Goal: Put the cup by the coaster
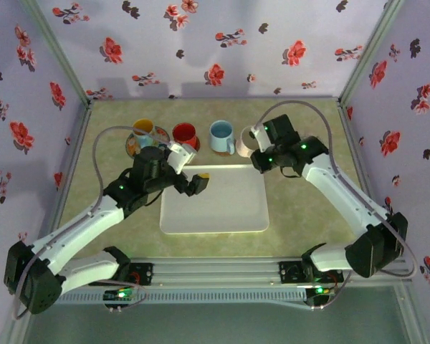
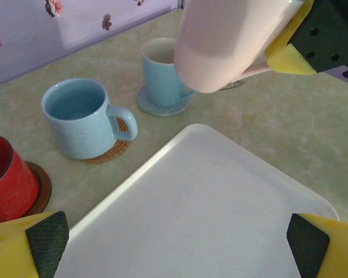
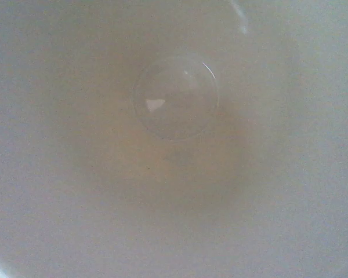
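We see a white tray [image 1: 215,208] mid-table. At its upper right corner the right gripper [image 1: 256,148] clamps the pale pink cup [image 2: 232,40] — tipped, mouth toward that wrist. The left gripper [image 1: 199,181] gapes wide, holding nothing, farther away. Just beneath the cup, a coaster [image 2: 236,84] peeks out.

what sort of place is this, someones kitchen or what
Most likely a robot test booth, not a kitchen: floral-print walls box in one table, two arms are bolted to a rail, and mugs on coasters sit staged beside a white tray.
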Motion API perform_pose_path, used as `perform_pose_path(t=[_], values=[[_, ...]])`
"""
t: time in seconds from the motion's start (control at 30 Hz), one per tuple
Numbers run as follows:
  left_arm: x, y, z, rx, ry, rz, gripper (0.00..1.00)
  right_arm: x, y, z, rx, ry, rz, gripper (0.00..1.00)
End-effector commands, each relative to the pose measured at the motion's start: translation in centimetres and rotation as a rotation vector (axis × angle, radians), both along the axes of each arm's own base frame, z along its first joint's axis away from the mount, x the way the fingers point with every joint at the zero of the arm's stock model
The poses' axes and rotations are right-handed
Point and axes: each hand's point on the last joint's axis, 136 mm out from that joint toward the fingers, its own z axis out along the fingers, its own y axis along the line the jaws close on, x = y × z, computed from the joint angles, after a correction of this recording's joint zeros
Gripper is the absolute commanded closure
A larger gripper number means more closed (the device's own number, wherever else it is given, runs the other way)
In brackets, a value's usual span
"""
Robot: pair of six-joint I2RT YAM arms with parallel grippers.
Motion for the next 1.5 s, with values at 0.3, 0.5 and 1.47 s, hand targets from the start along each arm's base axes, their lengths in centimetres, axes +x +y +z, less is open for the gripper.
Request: perform_pose_path(t=[0.3,0.5,1.47], values=[[0.4,-3.3,1.9,-0.066,-0.042,-0.069,0.00,3.2,-8.3,2.0,-0.095,-0.082,-0.350,1.00],[0.5,-4.6,1.4,-0.078,-0.035,-0.092,0.00,4.6,-11.7,0.7,-0.139,-0.049,-0.491,1.00],[1.9,-8.5,-2.2,-0.103,0.052,-0.138,0.00,13.5,-19.4,-7.9,-0.257,0.149,-0.743,1.00]])
